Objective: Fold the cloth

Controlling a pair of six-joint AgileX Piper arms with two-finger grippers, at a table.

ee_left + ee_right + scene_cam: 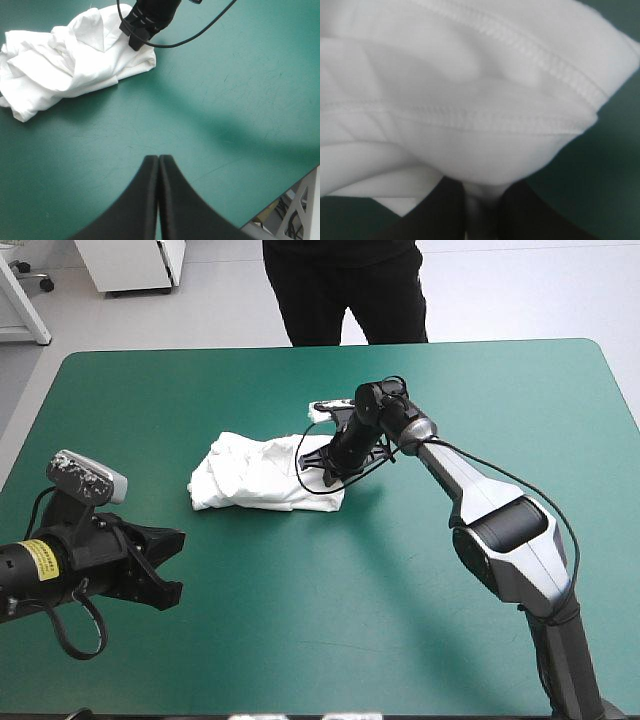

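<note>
One arm works: my right gripper pinches a fold of the T-shirt, crumpled mid-table; my left gripper hangs closed and empty, well apart. I reckon lifting on one thin pinch could slip, or drag the whole heap

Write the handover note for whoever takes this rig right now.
Left end effector: shut, empty, over bare teal-green cover, apart from the T-shirt.
Right end effector: shut on the T-shirt, at the heap's right end, down at the table.
T-shirt: a crumpled heap near the table's middle.
Done: a grip only; no neat fold shows.
Left: probably spread it flat, then fold.
</note>
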